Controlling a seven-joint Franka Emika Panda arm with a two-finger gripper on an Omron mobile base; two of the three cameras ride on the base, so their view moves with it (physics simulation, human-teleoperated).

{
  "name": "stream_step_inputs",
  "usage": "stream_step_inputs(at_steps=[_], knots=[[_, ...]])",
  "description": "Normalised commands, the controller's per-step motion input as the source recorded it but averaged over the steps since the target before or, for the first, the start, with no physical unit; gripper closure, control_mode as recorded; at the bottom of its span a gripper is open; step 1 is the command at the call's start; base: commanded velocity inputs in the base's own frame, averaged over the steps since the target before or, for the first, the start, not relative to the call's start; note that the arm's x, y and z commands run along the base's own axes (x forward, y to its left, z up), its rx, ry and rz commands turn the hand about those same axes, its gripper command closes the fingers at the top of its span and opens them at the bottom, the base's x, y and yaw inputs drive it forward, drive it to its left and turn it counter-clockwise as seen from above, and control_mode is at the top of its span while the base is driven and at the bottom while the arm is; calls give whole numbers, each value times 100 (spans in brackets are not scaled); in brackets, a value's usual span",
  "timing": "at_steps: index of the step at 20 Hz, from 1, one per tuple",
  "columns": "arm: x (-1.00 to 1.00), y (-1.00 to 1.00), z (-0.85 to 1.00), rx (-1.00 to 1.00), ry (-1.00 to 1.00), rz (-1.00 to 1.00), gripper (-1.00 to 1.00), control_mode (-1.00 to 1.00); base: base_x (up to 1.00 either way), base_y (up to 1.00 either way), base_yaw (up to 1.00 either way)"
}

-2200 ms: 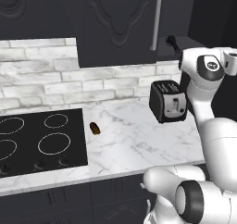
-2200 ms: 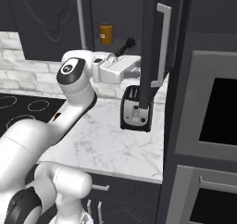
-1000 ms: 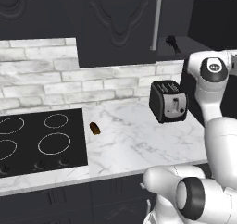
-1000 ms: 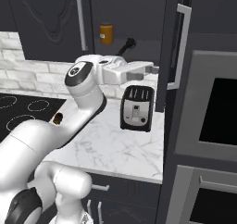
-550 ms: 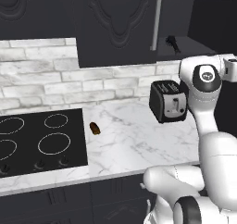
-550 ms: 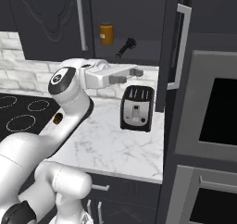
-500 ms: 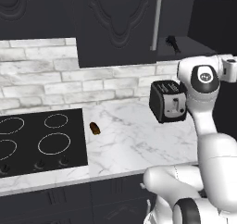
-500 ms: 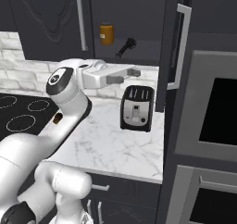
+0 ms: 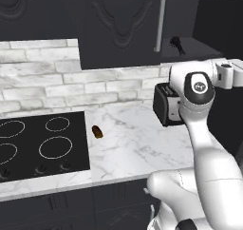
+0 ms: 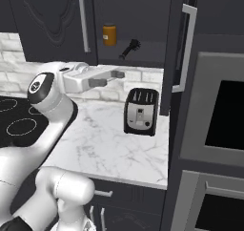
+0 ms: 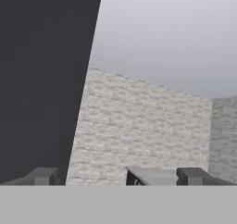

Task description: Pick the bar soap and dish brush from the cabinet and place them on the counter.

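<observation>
Gripper (image 10: 108, 78) held open in mid-air below the open cabinet (image 10: 143, 20), nothing between its jaws.

Dish brush (image 10: 129, 48) lies on the cabinet's dark inner shelf, just right of an amber jar (image 10: 109, 35), and I see it above my gripper; a black toaster (image 10: 141, 111) stands on the marble counter (image 10: 109, 149) under the shelf; a dark brown lump (image 9: 97, 131) rests on the counter beside the cooktop (image 9: 40, 143); I cannot make out the bar soap.
</observation>
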Motion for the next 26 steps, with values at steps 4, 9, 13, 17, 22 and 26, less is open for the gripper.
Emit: stream_step_inputs(at_steps=[4, 9, 13, 17, 22, 26], knots=[[-19, 27, 1, 0, 0, 19, -100, -100, 0, 0, 0], [-14, 25, 0, 0, 0, 26, -100, -100, 0, 0, 0], [-13, 22, 0, 0, 0, 31, -100, -100, 0, 0, 0], [-12, 18, 0, 0, 0, 32, -100, -100, 0, 0, 0], [0, 21, 0, 0, 0, 31, -100, -100, 0, 0, 0], [0, 26, 0, 0, 0, 29, -100, -100, 0, 0, 0]])
